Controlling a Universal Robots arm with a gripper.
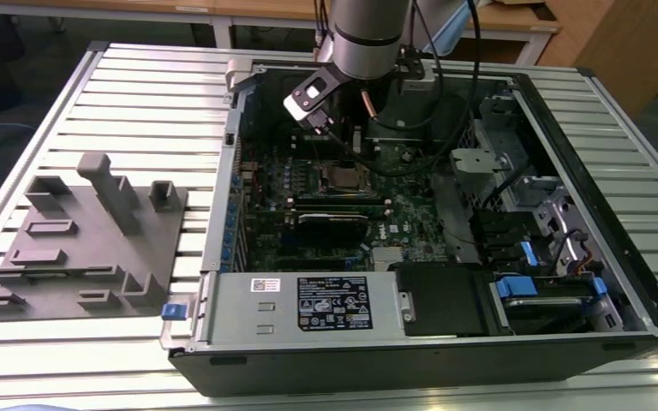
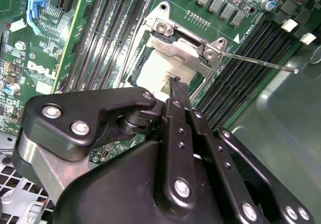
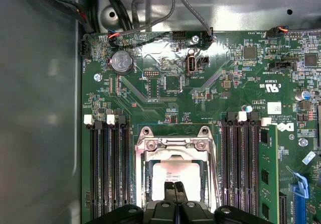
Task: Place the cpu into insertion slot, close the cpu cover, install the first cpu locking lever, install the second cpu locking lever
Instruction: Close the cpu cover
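**Item: cpu socket assembly, open computer case point(image 1: 603, 214) on slatted metal counter point(image 1: 146, 94).**

- Claw point(image 3: 175, 186): black, jointed linkage. Its two slim fingers are drawn together with nothing between them. The tips are poised over the middle of the cpu, and I cannot tell whether they touch it. This looks like a pressing or checking pose, not a carrying one.
- cpu point(image 3: 168, 173): small flat square with a dull pale-silver top. It is seated in the insertion slot point(image 3: 148, 184), whose black edge shows as a thin border around the chip.
- cpu cover point(image 3: 174, 144): thin bright steel frame, hinged at two screws. It appears lowered, so the chip shows through its window cut-out.
- Locking lever point(image 2: 256, 62): thin wire rod that juts out freely over the memory slots. It is judged not yet latched, so the cover is unclamped.
- Motherboard point(image 3: 165, 83): glossy green, densely populated. Long black memory slots point(image 3: 108, 174) flank the socket.
- Grey moulded fixture point(image 1: 78, 231): matt, with upright pegs, lying on the counter beside the case.
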